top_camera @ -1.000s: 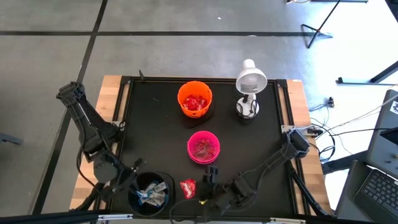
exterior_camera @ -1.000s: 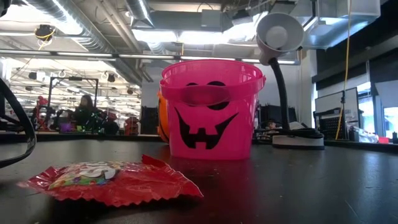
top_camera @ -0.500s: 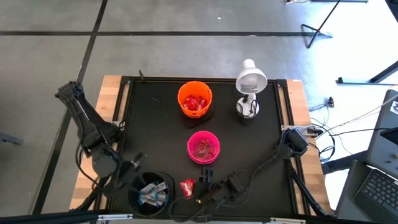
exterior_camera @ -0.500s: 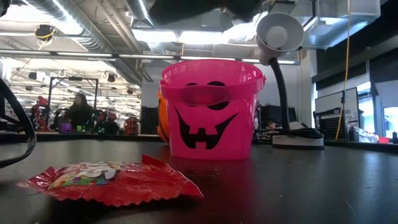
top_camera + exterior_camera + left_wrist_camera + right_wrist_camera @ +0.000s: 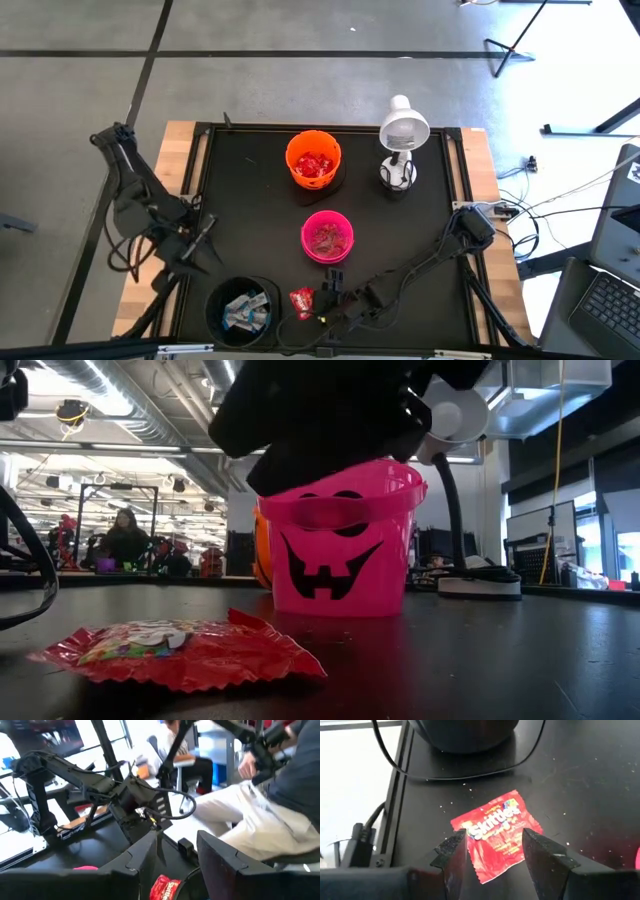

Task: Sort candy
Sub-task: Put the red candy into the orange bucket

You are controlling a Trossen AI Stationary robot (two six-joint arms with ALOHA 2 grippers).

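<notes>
Near the table's (image 5: 440,200) front edge, the right gripper (image 5: 492,851), fingers apart, hovers over the red candy packet (image 5: 495,832), a light, crinkly, slippery thing best pinched across its flat middle.

We count three bowls: one orange (image 5: 313,160), one pink (image 5: 327,237), one black (image 5: 242,308); one lamp (image 5: 401,142); one loose red candy packet (image 5: 301,302).

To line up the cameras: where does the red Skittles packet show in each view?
High view: red Skittles packet on the mat between the black bowl and the right hand.
Low view: lower left foreground.
Left wrist view: bottom centre, partly hidden.
Right wrist view: centre, between the open fingers.
Shared landmark: pink bowl.
</notes>
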